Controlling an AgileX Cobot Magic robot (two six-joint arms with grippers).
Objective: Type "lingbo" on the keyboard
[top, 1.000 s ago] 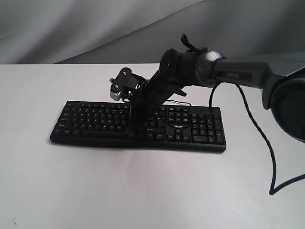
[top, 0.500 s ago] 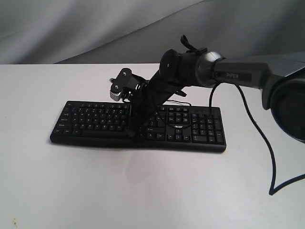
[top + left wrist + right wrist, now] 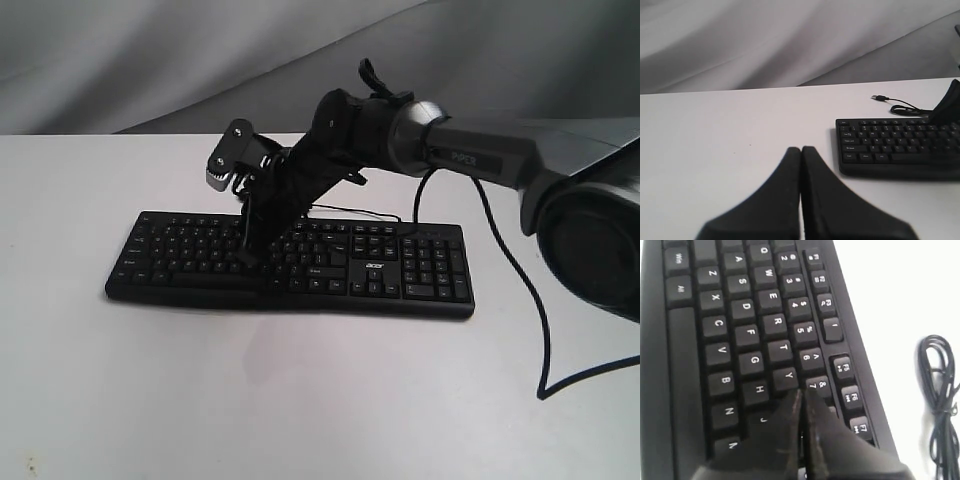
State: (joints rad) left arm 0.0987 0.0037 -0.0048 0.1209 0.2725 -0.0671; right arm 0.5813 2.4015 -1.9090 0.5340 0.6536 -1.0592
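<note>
Pointing down, jaws together and empty, right claw [image 3: 801, 392] sits by the Y and 7 keys; left claw [image 3: 801, 149] likewise closed, empty. Keyboard [image 3: 380, 275], mid-frame on the worktop [image 3: 300, 400], looks stiff, light, apt to slide: press keycaps squarely, no gripping.

Exterior camera: in front of the bench [image 3: 300, 400], slightly raised, facing the keyboard [image 3: 180, 255] from its front edge at middle range. Left wrist camera: low, off the keyboard's left end, looking past the left claw [image 3: 801, 150]. Right wrist camera: close above the letter keys. All three share the keyboard's left half.
</note>
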